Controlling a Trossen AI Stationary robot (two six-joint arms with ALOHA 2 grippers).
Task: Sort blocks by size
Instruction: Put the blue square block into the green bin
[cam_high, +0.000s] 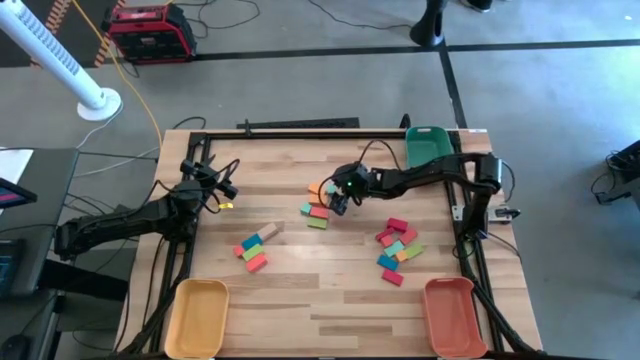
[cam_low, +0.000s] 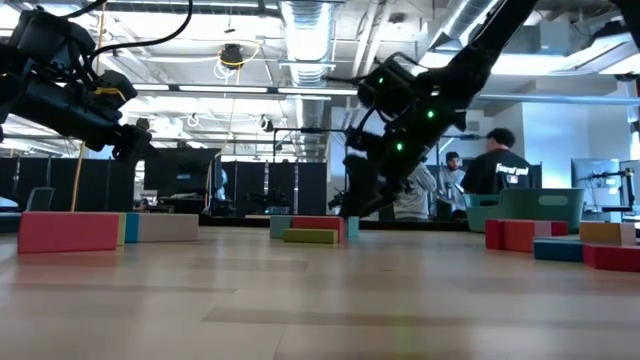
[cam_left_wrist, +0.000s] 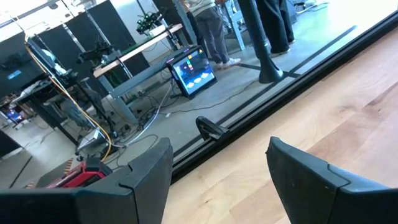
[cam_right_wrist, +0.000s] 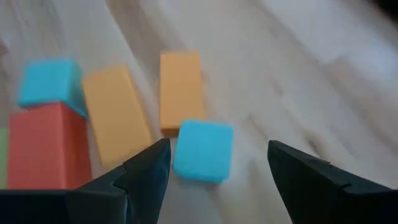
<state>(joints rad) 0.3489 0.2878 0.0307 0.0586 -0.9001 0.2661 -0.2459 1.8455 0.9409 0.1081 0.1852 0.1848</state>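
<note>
Fingers of the right gripper stand spread over a small teal-blue cube: light, rigid, probably slick; pinch its flat sides. Left gripper, half-spread, holds nothing.

Setting was a robotics lab or open workshop floor. Evidence: a wooden bench table in a black frame stood on bare grey concrete marked with dark tape lines. Beyond the left gripper, away from the table, cables ran to a lit monitor and cluttered desks. Exposed ducts and strip lights hung overhead. People stood at further workstations behind the right gripper.
</note>
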